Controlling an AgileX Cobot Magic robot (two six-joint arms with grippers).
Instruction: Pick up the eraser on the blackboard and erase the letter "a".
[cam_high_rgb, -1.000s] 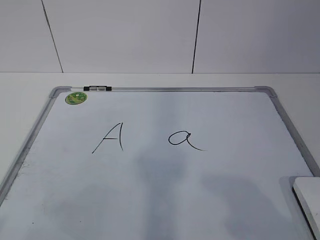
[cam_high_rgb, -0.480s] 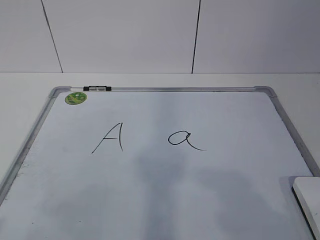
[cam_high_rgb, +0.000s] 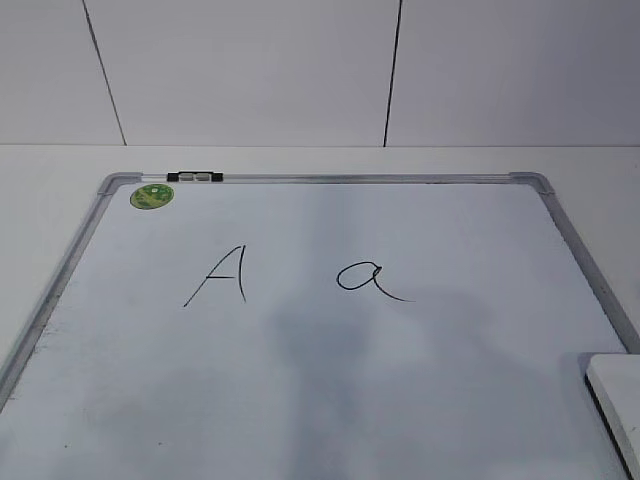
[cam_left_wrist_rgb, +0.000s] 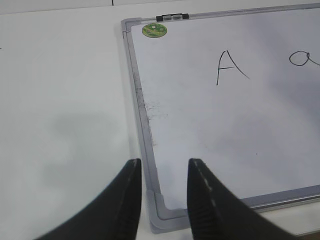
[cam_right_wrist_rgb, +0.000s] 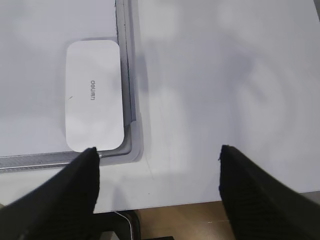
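Our right gripper (cam_right_wrist_rgb: 157, 172) hangs with its jaws spread wide and nothing between them, over the bare table just off the board's near right corner. The eraser (cam_right_wrist_rgb: 94, 95) lies flat, white back up, inside that corner of the blackboard (cam_right_wrist_rgb: 126, 65), its long side close along the right frame and its near end close to the bottom frame. It sits to the left of our open jaws, not between them.

To do this pick well, we judge that we should shift the gripper left until the eraser is centred under it, then come straight down. Closing across the narrow width looks the surer grip, but the right-hand finger has to slip into the thin gap beside the frame; if that gap is too tight, we take the eraser by its ends instead. We should grip low enough to hold the body, without pressing the felt into the board.

Our left gripper (cam_left_wrist_rgb: 164, 192) is partly open and empty above the board's near left corner, and can stay clear.

The letter "a" (cam_high_rgb: 370, 278) sits unwiped mid-board, right of the capital "A" (cam_high_rgb: 218, 276), which our wipe must avoid.
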